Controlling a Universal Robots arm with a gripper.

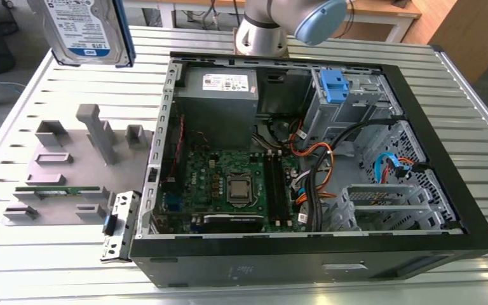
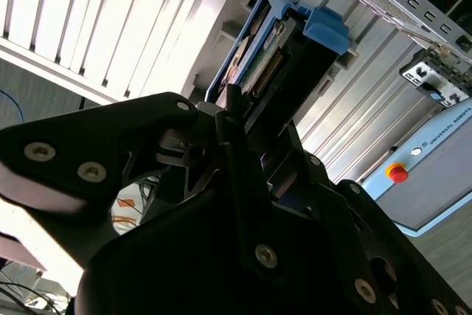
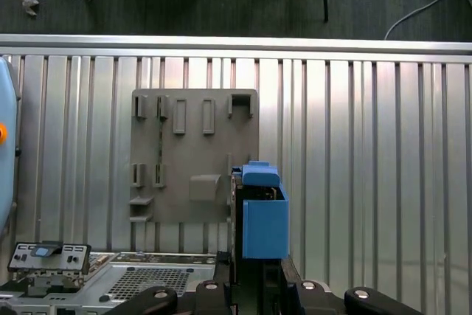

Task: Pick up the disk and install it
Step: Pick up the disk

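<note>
The disk (image 1: 87, 28) I carry, at the upper left of the exterior view, bears a white-and-blue label (image 1: 81, 25) with rows of dark print that I cannot make out. A white sticker (image 1: 227, 81) with fine lines sits on the grey power supply (image 1: 218, 98) in the upper middle of that view, and I cannot read it either. In the second wrist view, a line of lettering runs along the pale blue box (image 2: 442, 145) just beside a red button (image 2: 397, 174).

Arm (image 1: 261, 35) and gripper (image 2: 254, 119) finish
Arm: silver-grey tube with pale blue joint cap (image 1: 320, 19). Gripper: matt black throughout, silver screws (image 2: 40, 152) set into its plates.
</note>
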